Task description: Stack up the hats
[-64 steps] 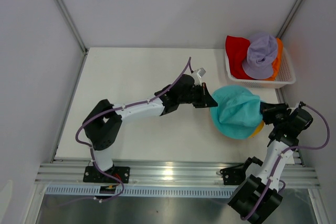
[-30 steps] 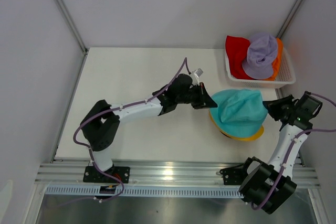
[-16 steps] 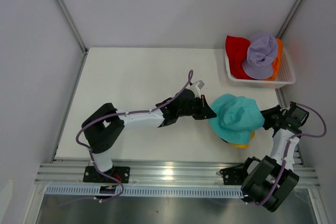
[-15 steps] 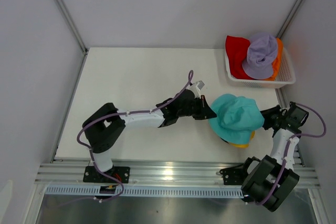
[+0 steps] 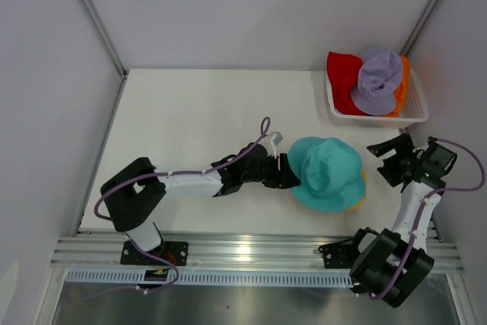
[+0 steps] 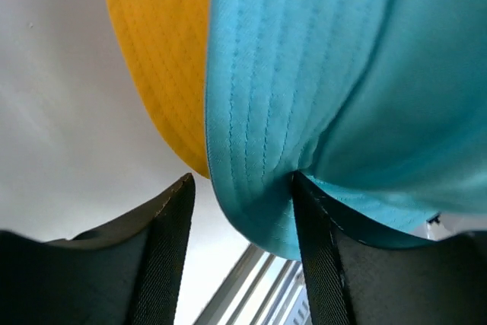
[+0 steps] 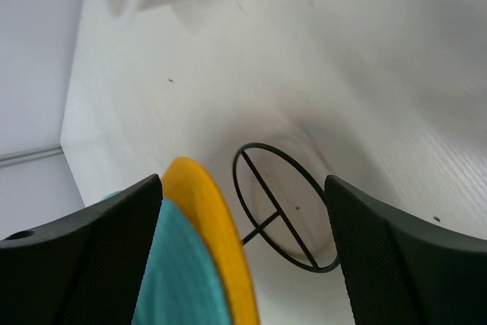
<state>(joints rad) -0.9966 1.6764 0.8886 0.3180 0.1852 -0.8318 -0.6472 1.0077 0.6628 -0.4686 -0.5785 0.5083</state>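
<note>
teal hat [image 6: 327, 74] overlaps yellow hat [image 6: 163, 58] — brim between parted fingers [image 6: 163, 249] of left gripper [image 6: 242, 180].

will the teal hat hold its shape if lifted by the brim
Probably not: the teal hat is soft stitched fabric, its brim draping over the yellow hat, so it would likely sag. It looks light and should shift easily.

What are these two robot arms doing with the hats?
They are stacking fabric hats. A teal hat sits over a yellow hat, above a black wire stand. The left arm's fingers are open with the teal brim between them. The right arm's fingers are open too, clear of the pile. A red hat, a lavender hat and an orange hat lie in the white basket at the far corner.
</note>
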